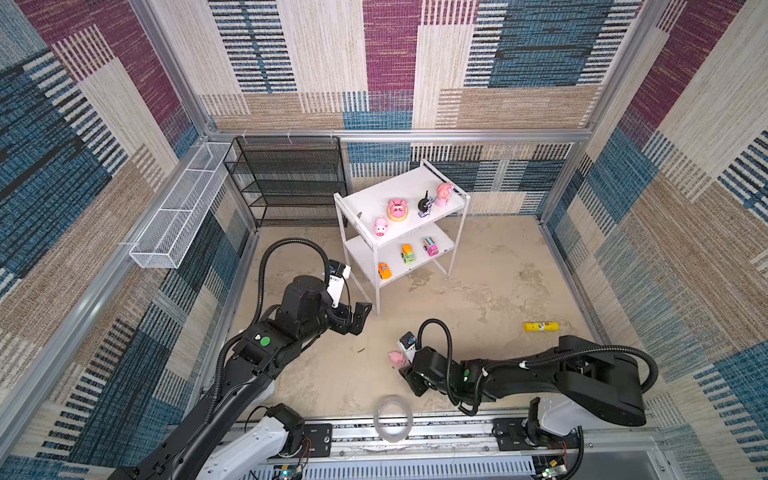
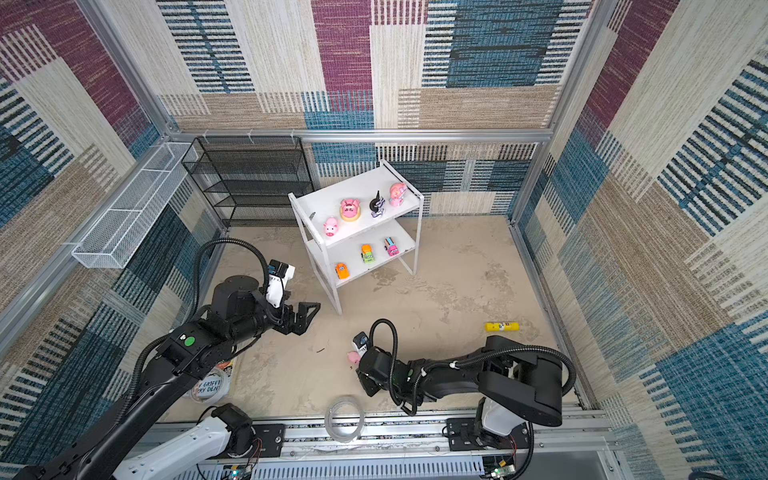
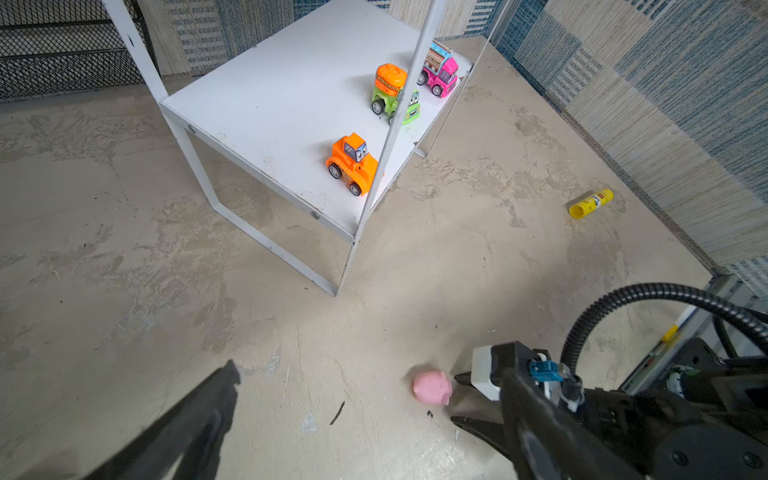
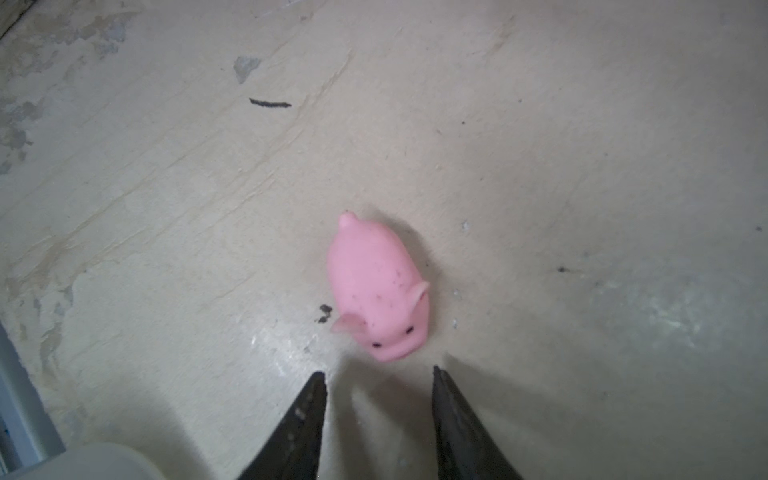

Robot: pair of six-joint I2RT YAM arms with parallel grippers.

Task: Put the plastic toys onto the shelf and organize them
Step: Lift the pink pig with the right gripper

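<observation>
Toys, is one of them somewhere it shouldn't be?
Yes. One pink pig is down on the floor, away from the shelf where all the others stand. The right gripper is just short of it, jaws apart, not touching. A yellow tube also lies loose on the floor.

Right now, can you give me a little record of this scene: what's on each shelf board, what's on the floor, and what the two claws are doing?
Top board: shelf holds small pig, pig on yellow ring, black-white figure, pink figure
Lower board: orange car, green-orange car, pink car
Floor: loose pig, yellow tube
Right gripper: open, tips just short of the loose pig, not touching
Left gripper: open, empty, near the shelf's front leg
Left to shelve: the loose pig
</observation>
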